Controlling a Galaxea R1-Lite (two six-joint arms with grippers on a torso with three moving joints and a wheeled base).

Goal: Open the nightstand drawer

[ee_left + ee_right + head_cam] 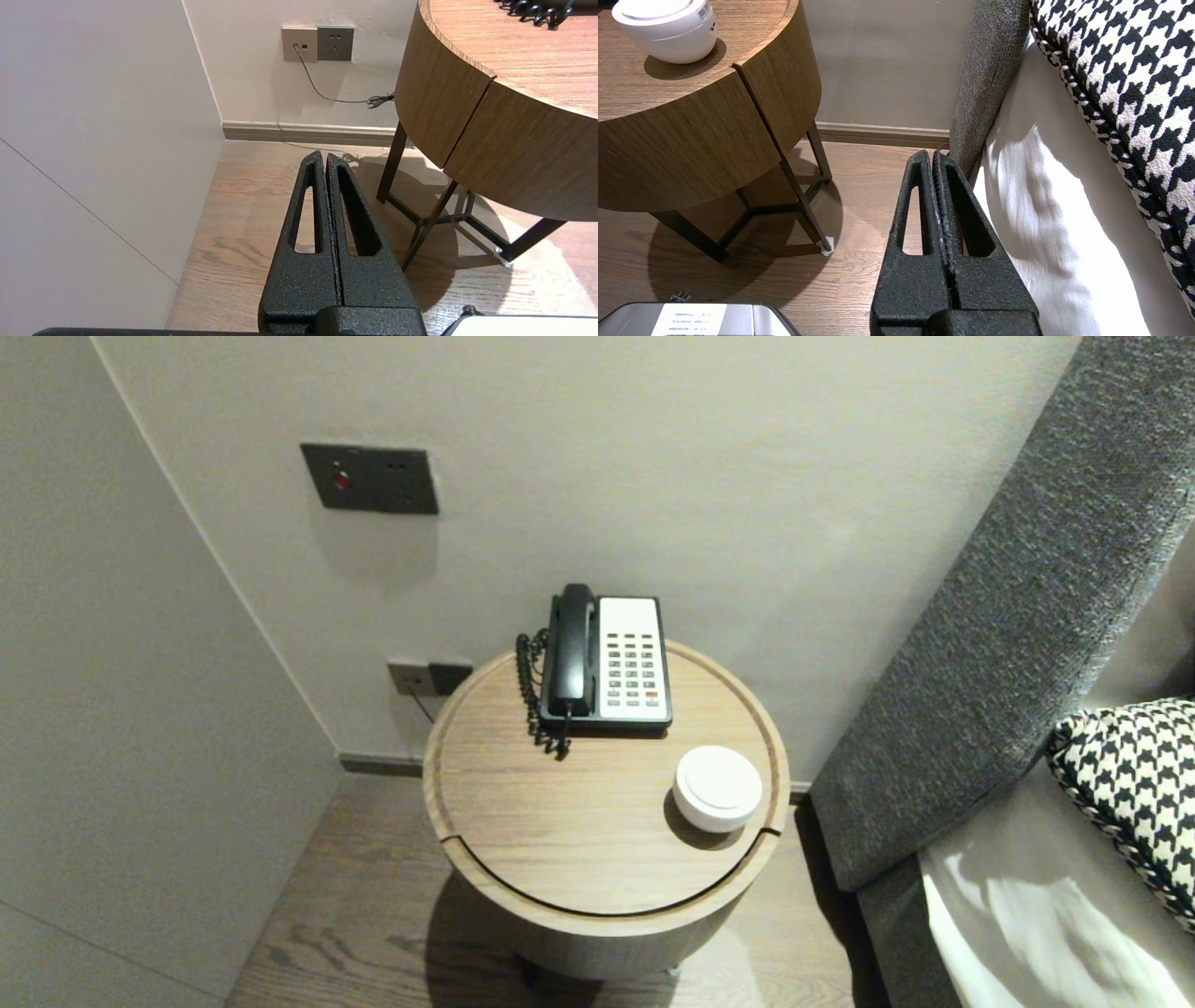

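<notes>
A round wooden side table (523, 821) stands against the wall. On it rest a black-and-white desk phone (609, 658) at the back and a round white lidded container (717, 788) at the front right. Neither arm shows in the head view. My left gripper (323, 155) hangs shut and empty low over the floor, to the left of the table (472, 116). On the table's other side my right gripper (934, 154) is also shut and empty, between the table (691, 135) and the bed, below the level of the white container (665, 28).
A grey upholstered headboard (1008, 616) and a bed with white sheet (1064, 224) and houndstooth pillow (1134, 784) lie to the right. Walls close in the left side and the back. A cable (322, 91) runs from a wall socket (317, 43). The table's dark legs (803, 205) stand on wooden floor.
</notes>
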